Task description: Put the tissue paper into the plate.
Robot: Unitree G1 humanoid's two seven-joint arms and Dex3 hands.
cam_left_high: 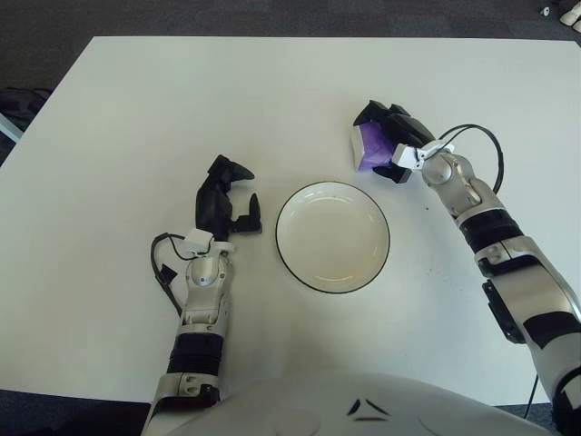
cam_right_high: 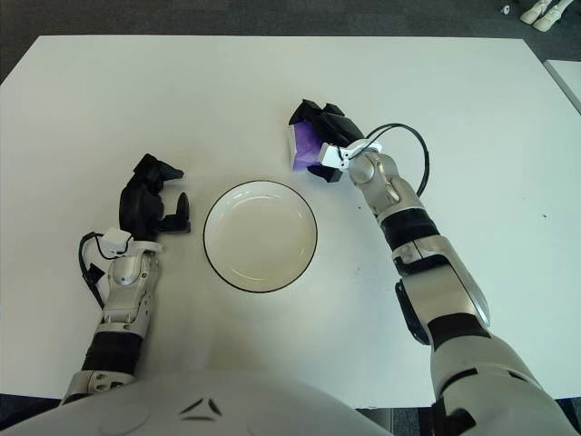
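Much of the purple tissue paper was covered by the black fingers of the right hand, which were curled over it from the far and right sides, so only its left face and a pale edge showed; whether it was lifted clear of the desk or touching it could not be told. The packet sat just beyond the far right part of the plate, close to its rim but outside it. The plate, white with a thin dark rim, lay near the middle of the desk, somewhat toward the near edge. The left hand showed just to the left of the plate, fingers loosely bent with a gap between thumb and fingers, holding nothing. The right forearm ran off toward the desk's right near corner, and a thin black cable looped above the wrist. A strip along the far edge of the desk and its left side were bare white surface, and the near edge was cut off by the robot's body.
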